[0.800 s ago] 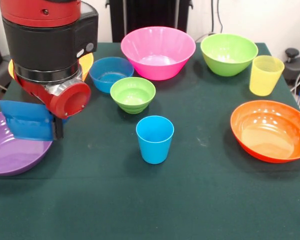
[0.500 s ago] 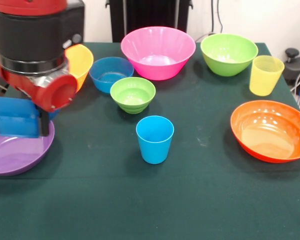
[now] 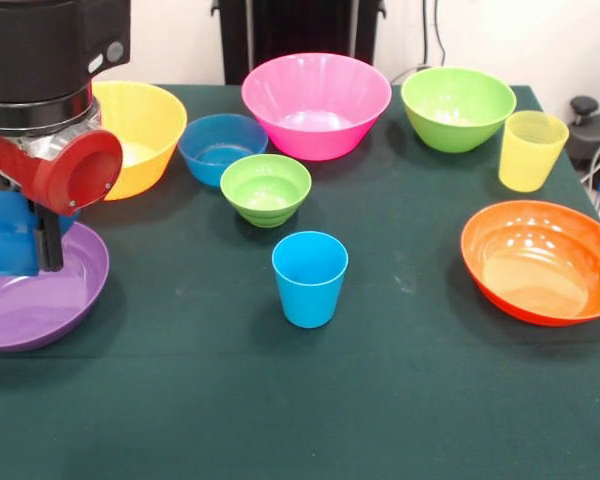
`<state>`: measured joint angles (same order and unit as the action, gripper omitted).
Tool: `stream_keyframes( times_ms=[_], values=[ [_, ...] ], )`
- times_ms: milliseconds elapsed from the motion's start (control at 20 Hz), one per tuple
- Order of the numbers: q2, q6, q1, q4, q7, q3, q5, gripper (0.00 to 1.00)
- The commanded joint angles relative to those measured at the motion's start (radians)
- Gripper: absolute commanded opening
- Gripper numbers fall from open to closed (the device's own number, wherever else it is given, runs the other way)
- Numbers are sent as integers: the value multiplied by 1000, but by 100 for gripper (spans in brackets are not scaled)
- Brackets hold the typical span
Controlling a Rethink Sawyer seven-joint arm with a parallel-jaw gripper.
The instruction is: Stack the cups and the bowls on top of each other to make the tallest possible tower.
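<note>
The worktop (image 3: 400, 400) carries a dark green cloth, and nothing on it is stacked; every cup and bowl there stands alone and upright. The arm (image 3: 45, 90) fills the upper left corner, its red and black body in front of the yellow bowl (image 3: 145, 130). Below it the gripper (image 3: 10, 240) hangs over the purple bowl (image 3: 40, 300) at the left edge; only a dark finger shows, so I cannot tell whether it is wide or narrow, but it holds a blue bowl.

The pink bowl (image 3: 316, 105) sits at the back in the middle, with the big green bowl (image 3: 457, 107) to its right. The orange bowl (image 3: 540, 260) lies near the right edge, well apart from the others. The other blue bowl (image 3: 221, 148) stands just left of the pink one, and the small green bowl (image 3: 265, 188) is just in front of it, nearly touching.

The yellow cup (image 3: 531, 150) stands at the right between the big green bowl and the orange bowl. The blue cup (image 3: 309, 278) stands alone in the middle, in front of the small green bowl.
</note>
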<state>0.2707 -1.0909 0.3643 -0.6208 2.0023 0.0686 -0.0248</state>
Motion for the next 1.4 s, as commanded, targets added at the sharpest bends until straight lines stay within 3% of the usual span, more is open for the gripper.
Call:
stream_keyframes(
  times_ms=[50, 350, 550, 1100, 1400],
  values=[
    [-133, -267, -47, 245, -177, -122, -33, 0],
    [-201, -416, -75, 386, -74, -139, 3, 0],
    [-226, -471, -93, 432, -6, -136, 34, 0],
    [-242, -506, -145, 412, 189, -84, 145, 0],
    [-259, -675, -159, 457, 250, -13, 225, 0]
  ],
)
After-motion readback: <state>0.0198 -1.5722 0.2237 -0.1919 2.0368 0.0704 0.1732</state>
